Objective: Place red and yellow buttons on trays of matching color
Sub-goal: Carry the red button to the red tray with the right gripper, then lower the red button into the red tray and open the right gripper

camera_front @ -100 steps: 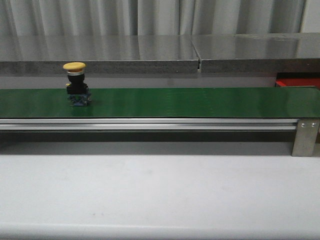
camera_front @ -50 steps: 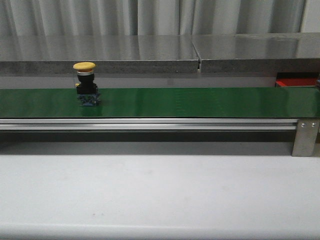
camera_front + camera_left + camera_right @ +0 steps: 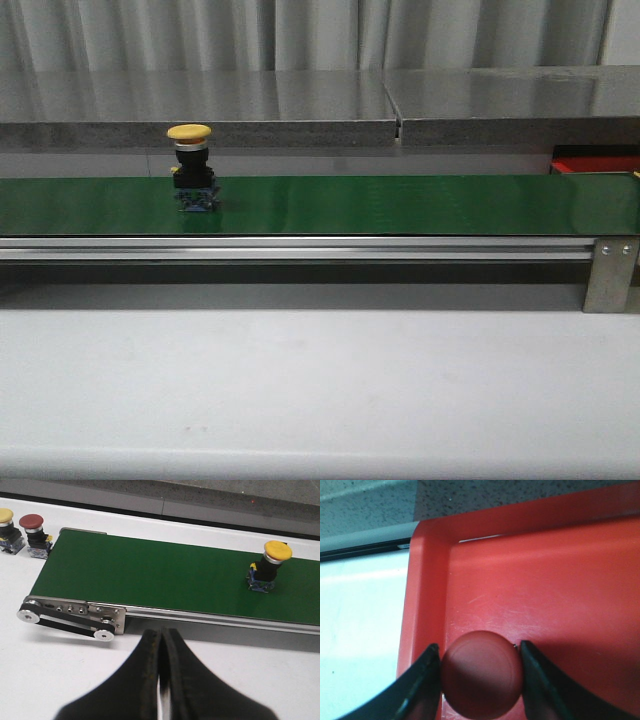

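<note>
Yellow button point(image 3: 190, 165): upright on the green belt point(image 3: 400, 205), toward its left end in the front view; also seen in the left wrist view point(image 3: 270, 566).
Red button point(image 3: 482, 672): between the right gripper's point(image 3: 481, 680) fingers, cap up, over the red tray point(image 3: 545, 590) near its corner wall; whether resting on the tray floor, cannot tell.
Right gripper: closed partway onto the red cap, a finger at each side.
Left gripper point(image 3: 161, 650): fully closed, empty, hanging over the tabletop point(image 3: 60, 680) beside the belt's roller end.
Handling, judged: hard, light, rigid; smooth domed cap likely slippery; tall on a small base, so tippy.
Best hold, judged: black body under the cap, or square across the cap's sides.
Front view only: belt's long run, cut off at the left, red tray edge point(image 3: 595, 160) at far right; no arms visible.
Left wrist only: two spare buttons, yellow point(image 3: 7, 522) and red point(image 3: 34, 529), on the tabletop past the belt end.
Right wrist only: the held red button and tray interior.
</note>
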Motion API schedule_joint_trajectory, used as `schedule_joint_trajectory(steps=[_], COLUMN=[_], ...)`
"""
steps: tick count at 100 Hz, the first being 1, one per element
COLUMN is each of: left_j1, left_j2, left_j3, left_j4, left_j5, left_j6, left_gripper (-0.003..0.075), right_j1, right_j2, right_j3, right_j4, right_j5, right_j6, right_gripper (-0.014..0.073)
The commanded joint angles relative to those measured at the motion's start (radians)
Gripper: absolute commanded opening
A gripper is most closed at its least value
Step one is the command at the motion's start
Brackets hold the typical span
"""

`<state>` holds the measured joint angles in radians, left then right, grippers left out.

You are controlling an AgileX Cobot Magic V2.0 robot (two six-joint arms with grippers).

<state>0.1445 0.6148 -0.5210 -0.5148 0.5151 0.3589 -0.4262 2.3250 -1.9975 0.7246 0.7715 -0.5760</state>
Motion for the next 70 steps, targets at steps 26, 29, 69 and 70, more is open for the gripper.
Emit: schedule_joint_trajectory(steps=[26, 29, 69, 70], left_j1=[-0.007, -0.007, -0.007, -0.007], left_j2=[-0.001, -0.001, -0.001, -0.001], left_j3=[-0.028, -0.028, -0.028, -0.028], left_j4=[-0.024, -0.024, -0.024, -0.024], left_j5=[-0.057, -0.057, -0.057, -0.057], left_j6=[-0.003, -0.003, -0.003, -0.003], left_gripper=[-0.002, -0.002, -0.002, -0.002], right_j1=[0.0, 0.0, 0.0, 0.0], right_j2=[-0.072, -0.072, -0.072, -0.073], right_j3=[-0.034, -0.034, -0.034, -0.034], right_j4=[0.044, 0.044, 0.044, 0.044], right_j5=[-0.006, -0.004, 0.031, 0.031], right_j6=[-0.013, -0.013, -0.013, -0.013], right_gripper=[0.0212, 0.0226, 0.051, 0.0512])
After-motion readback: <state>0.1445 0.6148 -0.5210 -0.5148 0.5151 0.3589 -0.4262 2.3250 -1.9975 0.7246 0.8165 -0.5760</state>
